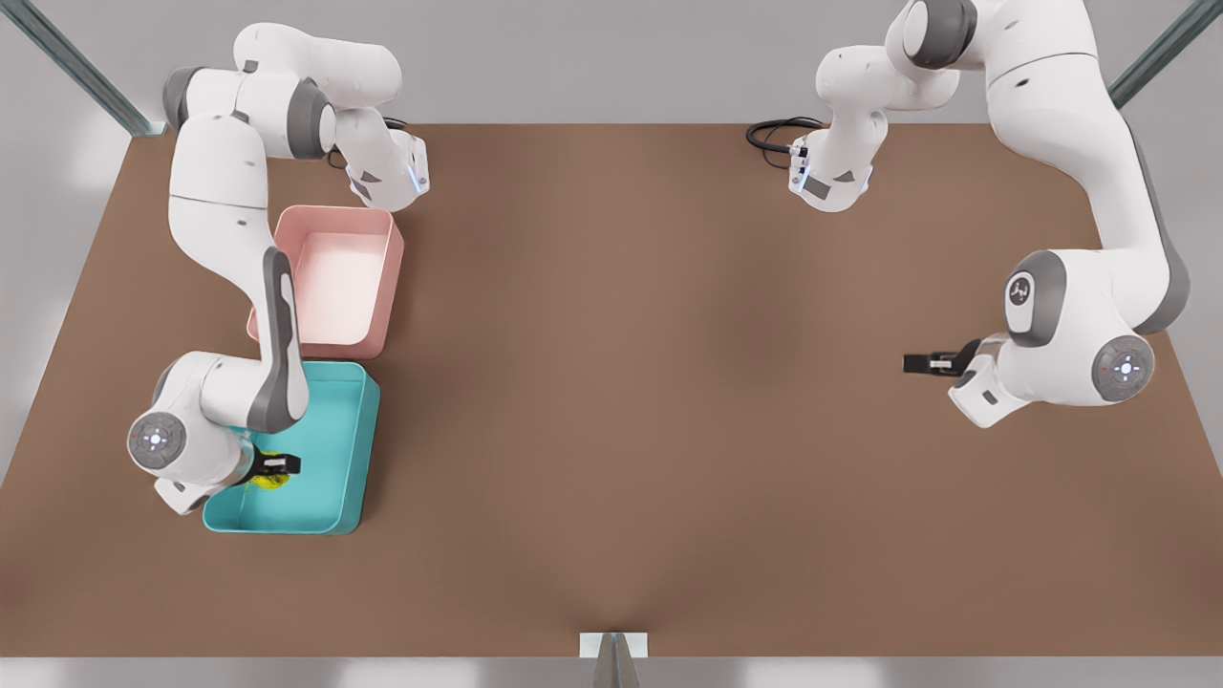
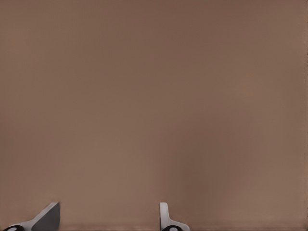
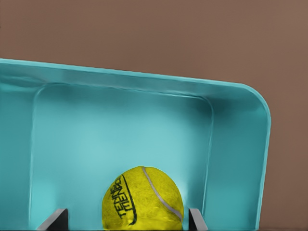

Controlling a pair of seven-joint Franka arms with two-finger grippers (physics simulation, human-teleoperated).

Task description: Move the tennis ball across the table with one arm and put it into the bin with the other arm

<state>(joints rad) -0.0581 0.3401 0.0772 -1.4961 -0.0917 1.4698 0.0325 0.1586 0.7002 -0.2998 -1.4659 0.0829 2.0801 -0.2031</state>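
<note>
While over brown table [image 1: 611, 430]; grey walls [image 1: 573, 57].

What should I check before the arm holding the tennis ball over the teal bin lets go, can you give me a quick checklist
1. Right gripper over the bin, inside its walls: ok.
2. Tennis ball sits between the right gripper's fingers: ok.
3. Ball resting on the bin floor, or hanging above it: cannot tell.
4. Bare bin floor around the ball to land on: ok.
5. Ball over the teal bin, not the pink tub: ok.
6. Left gripper open, waiting over bare table at the front view's right, away from the drop: ok.
</note>
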